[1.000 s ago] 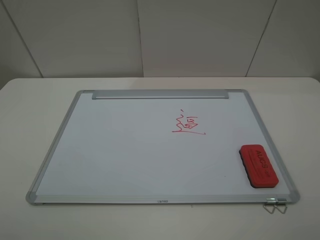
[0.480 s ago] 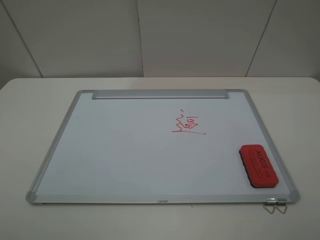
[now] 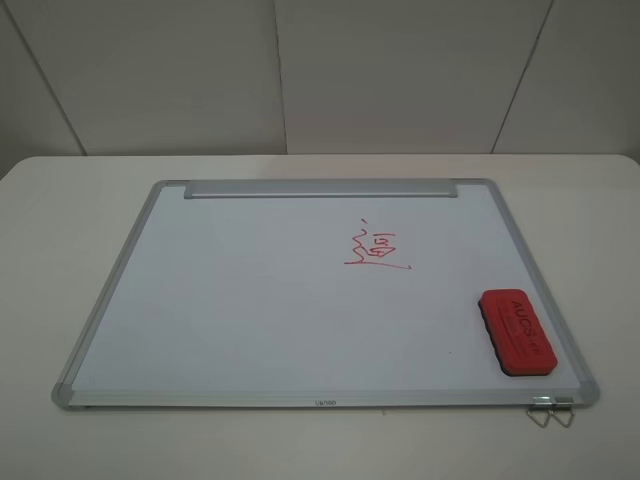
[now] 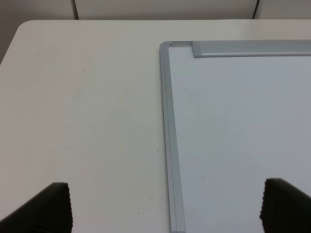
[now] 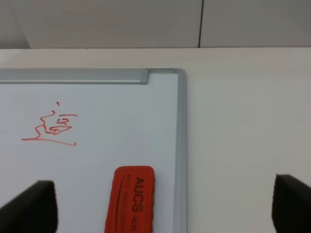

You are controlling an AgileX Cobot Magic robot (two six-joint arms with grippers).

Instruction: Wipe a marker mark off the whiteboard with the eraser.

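Observation:
The whiteboard [image 3: 250,300] lies flat on the table, its grey strip along the far edge. The red eraser [image 3: 516,332] rests on the board's near right corner, lettering up; it also shows in the right wrist view [image 5: 130,199]. The only writing on the board is a dense boxy red character with a long underline [image 3: 375,248]. No thin crossed marker mark shows in any view. My right gripper [image 5: 160,206] is open, back from the eraser. My left gripper [image 4: 167,208] is open, back from the board's left frame [image 4: 167,121]. Neither gripper appears in the high view.
A metal binder clip [image 3: 550,410] sticks out from the board's near right edge. White table [image 3: 60,250] surrounds the board, with a pale panelled wall behind.

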